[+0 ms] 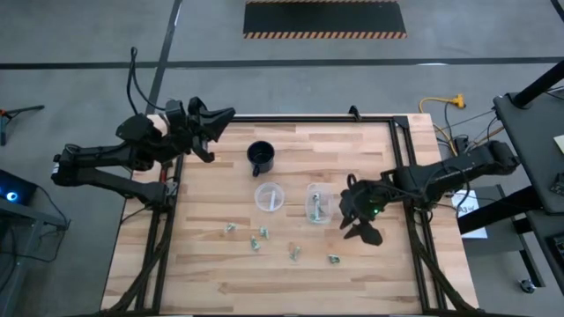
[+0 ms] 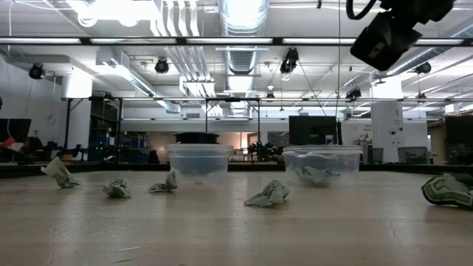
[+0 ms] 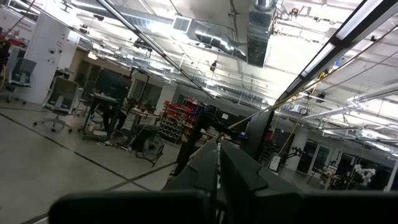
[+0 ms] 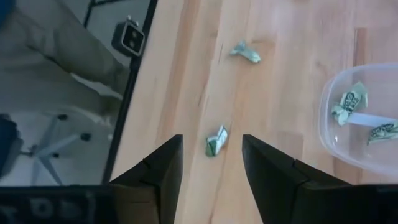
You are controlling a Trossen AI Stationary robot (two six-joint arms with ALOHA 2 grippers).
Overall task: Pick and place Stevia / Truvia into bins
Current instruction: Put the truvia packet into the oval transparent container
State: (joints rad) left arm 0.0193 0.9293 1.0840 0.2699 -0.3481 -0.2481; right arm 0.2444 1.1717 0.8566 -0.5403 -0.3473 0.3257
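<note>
Butcher-block table (image 1: 370,273): right cup (image 1: 318,202) holds packets (image 4: 348,104); left cup (image 1: 270,195) unclear.

**Pale wood, crumpled paper, clear plastic**

I am working over a table (image 1: 291,273) of pale wooden planks, its grain showing in smooth, faintly sheened strips. The packets (image 4: 216,141) are looking like thin paper, creased and crumpled, matt green and white. The two cups (image 1: 270,195) are showing as clear plastic with whitish rims, slightly glossy where the light is catching them. The mug (image 1: 261,157) is reading as dark and smooth. My right gripper (image 4: 211,163) fingers (image 4: 158,171) are appearing as matt black, hard-edged plastic. The table's frame (image 1: 163,238) is looking like dark painted metal.
</note>
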